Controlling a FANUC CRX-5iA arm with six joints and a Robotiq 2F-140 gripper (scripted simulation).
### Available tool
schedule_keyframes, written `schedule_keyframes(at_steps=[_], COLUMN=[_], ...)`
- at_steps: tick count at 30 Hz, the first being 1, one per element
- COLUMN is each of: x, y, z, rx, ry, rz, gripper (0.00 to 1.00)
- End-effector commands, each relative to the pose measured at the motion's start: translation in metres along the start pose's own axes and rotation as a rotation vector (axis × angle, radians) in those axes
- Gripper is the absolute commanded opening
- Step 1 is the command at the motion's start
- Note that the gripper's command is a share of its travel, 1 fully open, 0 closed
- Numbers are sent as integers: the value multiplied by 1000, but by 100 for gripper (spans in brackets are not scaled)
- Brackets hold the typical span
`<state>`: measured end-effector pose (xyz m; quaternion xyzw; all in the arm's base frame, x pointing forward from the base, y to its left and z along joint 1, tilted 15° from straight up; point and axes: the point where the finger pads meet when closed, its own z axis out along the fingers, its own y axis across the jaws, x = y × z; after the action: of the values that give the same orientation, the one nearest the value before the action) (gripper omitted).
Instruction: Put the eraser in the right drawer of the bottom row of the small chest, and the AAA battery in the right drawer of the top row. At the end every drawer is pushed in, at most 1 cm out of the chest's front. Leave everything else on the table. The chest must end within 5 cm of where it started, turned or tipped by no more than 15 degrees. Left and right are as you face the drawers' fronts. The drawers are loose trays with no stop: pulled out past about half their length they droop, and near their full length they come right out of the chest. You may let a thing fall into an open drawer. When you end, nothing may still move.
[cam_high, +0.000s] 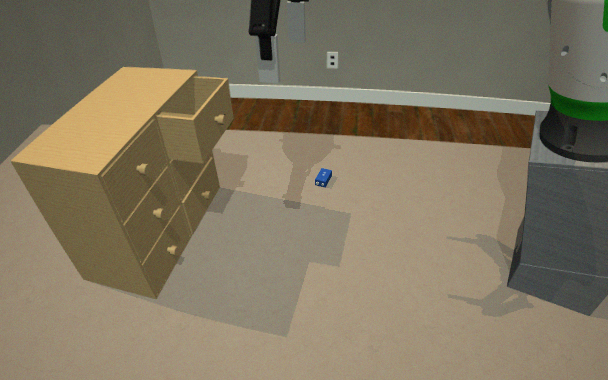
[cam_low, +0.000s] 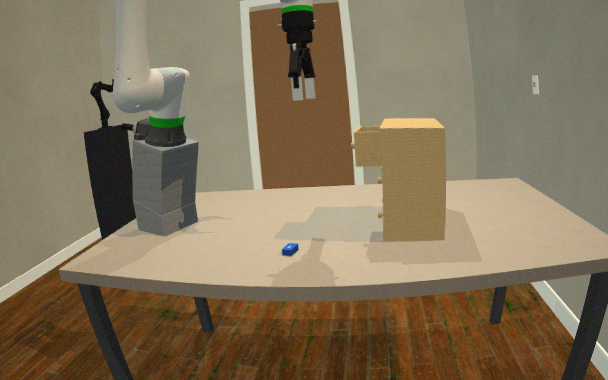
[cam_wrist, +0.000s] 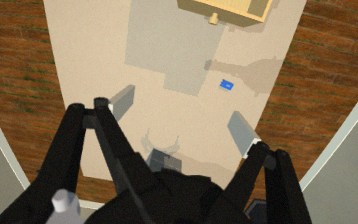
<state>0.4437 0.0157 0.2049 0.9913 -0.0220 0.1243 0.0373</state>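
The wooden chest (cam_high: 105, 110) (cam_low: 414, 185) stands upright. Its top-row right drawer (cam_high: 212, 107) (cam_low: 368, 147) (cam_wrist: 197, 10) is pulled well out and looks level; the wrist view cuts it off at the top edge. The bottom-row right drawer (cam_high: 195, 210) looks pushed in, as do the left drawers; the middle-row right front is mostly hidden beneath the open drawer. I see neither the eraser nor the AAA battery; the part of the open drawer's inside that shows looks empty. My gripper (cam_high: 282, 60) (cam_low: 304, 97) (cam_wrist: 183, 106) is open and empty, high above the table in front of the chest.
A blue block battery with two terminals (cam_high: 323, 177) (cam_low: 290, 249) (cam_wrist: 226, 84) lies on the table (cam_high: 400, 320) (cam_low: 240, 270) in front of the chest's right side. The robot's grey pedestal (cam_high: 565, 220) (cam_low: 147, 185) stands at the table's end opposite the drawer fronts.
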Motion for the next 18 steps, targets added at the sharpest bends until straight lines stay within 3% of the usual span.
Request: schedule_keyframes(at_steps=[1, 5, 8, 10, 11, 13, 18], x=[0, -8, -67, -67, -87, -101, -109], y=[0, 3, 19, 19, 22, 23, 23], z=[0, -1, -2, -2, 0, 3, 4], rx=[0, 0, 0, 0, 0, 0, 0], ry=[0, 0, -1, -1, 0, 0, 0], rz=[0, 0, 0, 0, 0, 0, 0], gripper=[100, 100, 100, 100, 100, 100, 100])
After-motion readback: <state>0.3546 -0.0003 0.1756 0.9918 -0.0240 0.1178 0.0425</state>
